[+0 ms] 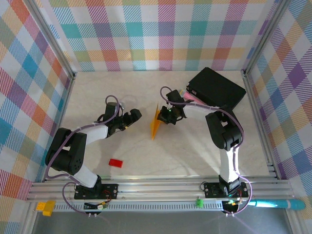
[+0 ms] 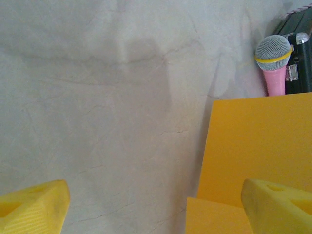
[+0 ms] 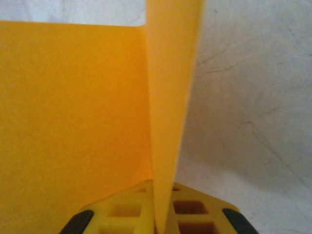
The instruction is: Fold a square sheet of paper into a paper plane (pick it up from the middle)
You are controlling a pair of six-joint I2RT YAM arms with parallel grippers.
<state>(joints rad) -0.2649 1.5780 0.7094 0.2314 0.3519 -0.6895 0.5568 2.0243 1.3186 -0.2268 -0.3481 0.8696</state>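
Observation:
The square sheet of paper (image 1: 156,122) is orange-yellow, folded and standing on edge mid-table. My right gripper (image 1: 165,117) is shut on its right side. In the right wrist view the folded paper (image 3: 97,107) rises up from between the closed yellow fingers (image 3: 122,214), one flap spreading left. My left gripper (image 1: 135,115) is open, just left of the paper and apart from it. In the left wrist view the paper (image 2: 258,146) fills the lower right beside one yellow fingertip (image 2: 278,204); nothing lies between the fingers.
A black box (image 1: 217,88) sits at the back right with a pink microphone (image 2: 274,63) beside it. A small red block (image 1: 115,163) lies near the front left. Checked walls and metal frame rails close in the table.

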